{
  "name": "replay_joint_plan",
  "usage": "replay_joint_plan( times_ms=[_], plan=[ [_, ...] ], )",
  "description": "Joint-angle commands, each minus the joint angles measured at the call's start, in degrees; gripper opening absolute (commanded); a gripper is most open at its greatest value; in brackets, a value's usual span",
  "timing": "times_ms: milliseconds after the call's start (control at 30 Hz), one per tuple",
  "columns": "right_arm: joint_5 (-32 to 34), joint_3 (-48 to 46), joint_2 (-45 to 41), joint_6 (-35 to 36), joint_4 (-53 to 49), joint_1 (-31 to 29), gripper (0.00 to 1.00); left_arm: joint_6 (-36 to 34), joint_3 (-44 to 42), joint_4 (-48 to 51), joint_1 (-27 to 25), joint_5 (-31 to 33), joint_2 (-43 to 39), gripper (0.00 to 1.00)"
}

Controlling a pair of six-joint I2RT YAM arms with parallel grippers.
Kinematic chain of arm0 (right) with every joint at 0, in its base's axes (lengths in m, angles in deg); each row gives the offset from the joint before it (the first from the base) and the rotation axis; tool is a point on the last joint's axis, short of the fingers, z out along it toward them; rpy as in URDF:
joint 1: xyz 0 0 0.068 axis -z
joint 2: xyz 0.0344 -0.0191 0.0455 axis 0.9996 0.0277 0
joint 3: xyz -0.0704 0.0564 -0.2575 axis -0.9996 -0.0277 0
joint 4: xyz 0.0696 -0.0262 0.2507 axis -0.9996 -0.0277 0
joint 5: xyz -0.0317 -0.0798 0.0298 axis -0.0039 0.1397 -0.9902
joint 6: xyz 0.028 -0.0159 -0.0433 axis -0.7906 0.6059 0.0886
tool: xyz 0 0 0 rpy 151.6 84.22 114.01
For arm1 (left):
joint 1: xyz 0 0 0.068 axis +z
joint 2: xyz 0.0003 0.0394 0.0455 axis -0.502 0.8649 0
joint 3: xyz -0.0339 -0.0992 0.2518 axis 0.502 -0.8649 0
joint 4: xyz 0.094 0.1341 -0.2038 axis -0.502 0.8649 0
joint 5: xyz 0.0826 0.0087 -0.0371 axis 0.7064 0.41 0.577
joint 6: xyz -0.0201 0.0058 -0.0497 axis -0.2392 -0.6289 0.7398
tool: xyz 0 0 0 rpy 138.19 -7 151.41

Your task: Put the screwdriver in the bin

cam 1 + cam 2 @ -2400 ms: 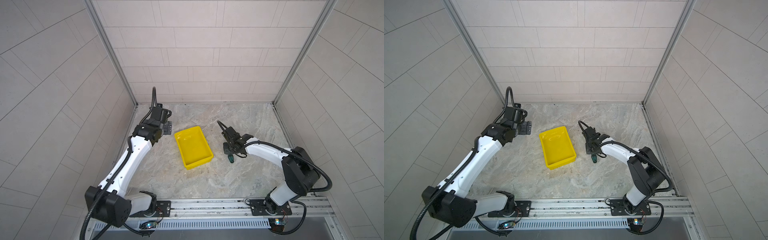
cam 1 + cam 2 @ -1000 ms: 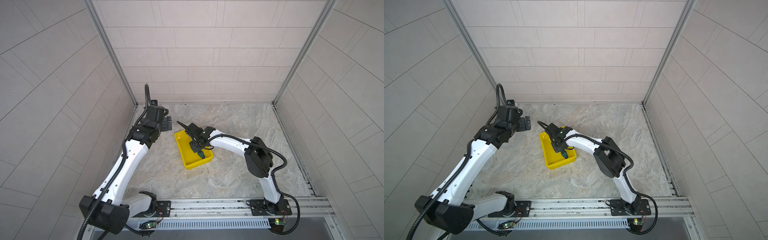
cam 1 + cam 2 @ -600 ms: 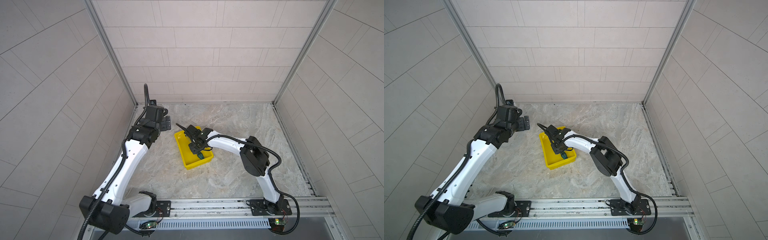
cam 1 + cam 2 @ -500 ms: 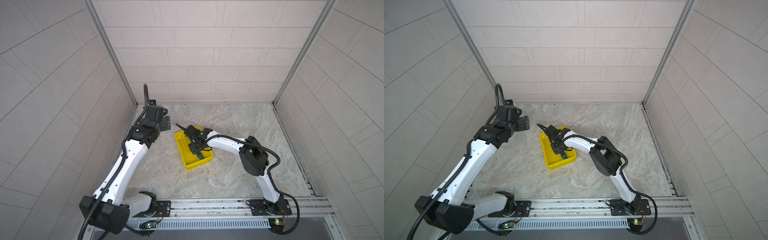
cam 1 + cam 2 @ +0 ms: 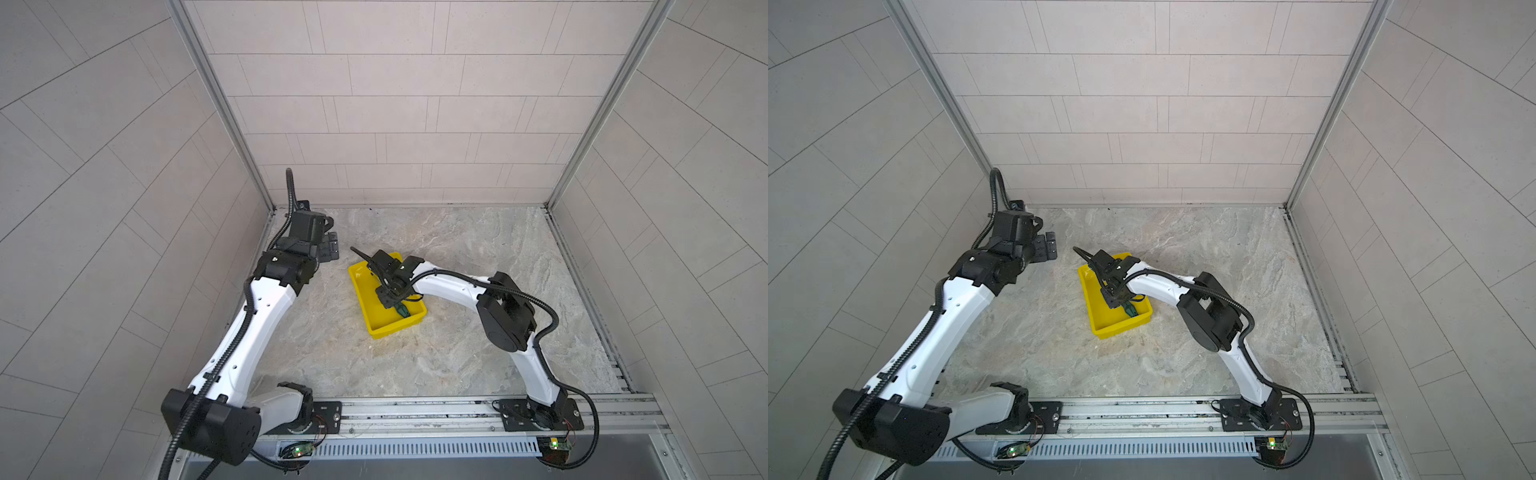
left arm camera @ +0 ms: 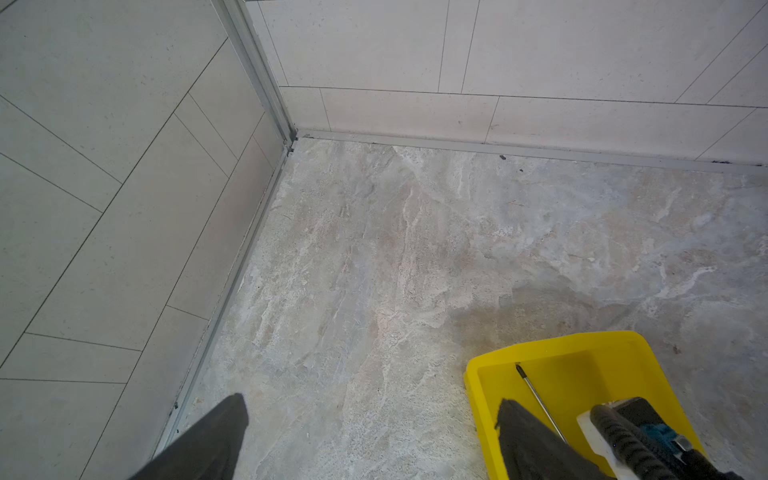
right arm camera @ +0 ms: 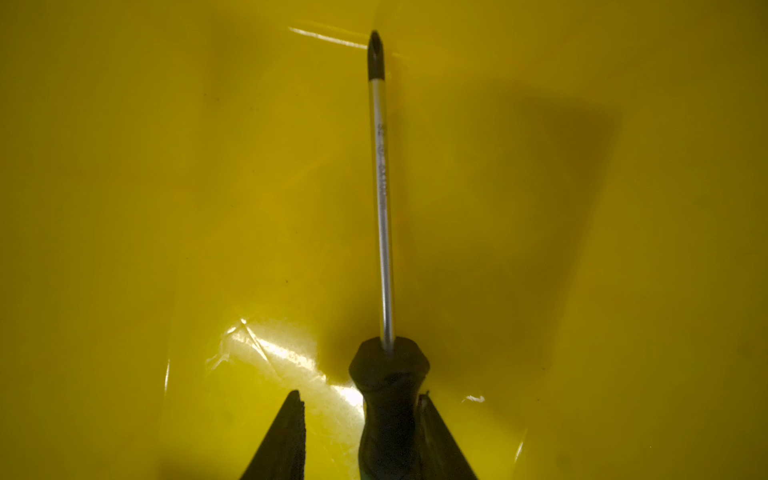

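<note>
Fingers (image 6: 216, 440) of the left hand (image 5: 330, 246) are seen spread with nothing between them, above the surface (image 5: 478, 249) near the left wall and just left of the bin (image 5: 376, 311). Inside the bin the screwdriver (image 7: 383, 199) is laid along the glossy floor, its tip toward the far end and its handle toward the near right corner. The handle is straddled by the right hand (image 7: 358, 395), whose jaws are parted: one finger is clear of the handle, while the other is just beside it, and contact cannot be told. The tool is judged light and stiff. The ribbed handle is the place to be held, since the thin smooth shaft would likely slip or turn, and a roll on the slick plastic can be expected. The bin's low walls are close around the handle end, so a straight rise is called for before any sideways move. To the right of the bin, bare surface is left open as far as the right wall.
</note>
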Motion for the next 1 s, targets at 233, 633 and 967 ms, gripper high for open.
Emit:
replay_joint_plan(
  times_ms=[233, 633, 967],
  plan=[
    [-0.29, -0.01, -10.56, 0.69, 0.50, -0.34, 0.36, 0.65, -2.93, -2.26, 0.32, 1.35, -0.93, 1.00],
    [6.48, -7.21, -25.72, 3.53, 0.84, 1.92, 0.37, -0.03, -7.21, -6.36, 0.27, 3.71, -2.50, 1.00],
    [8.88, -24.96, -41.01, 3.66, 8.03, 14.56, 0.54, -3.79, -10.73, -10.37, 0.16, 3.81, -3.29, 1.00]
  ],
)
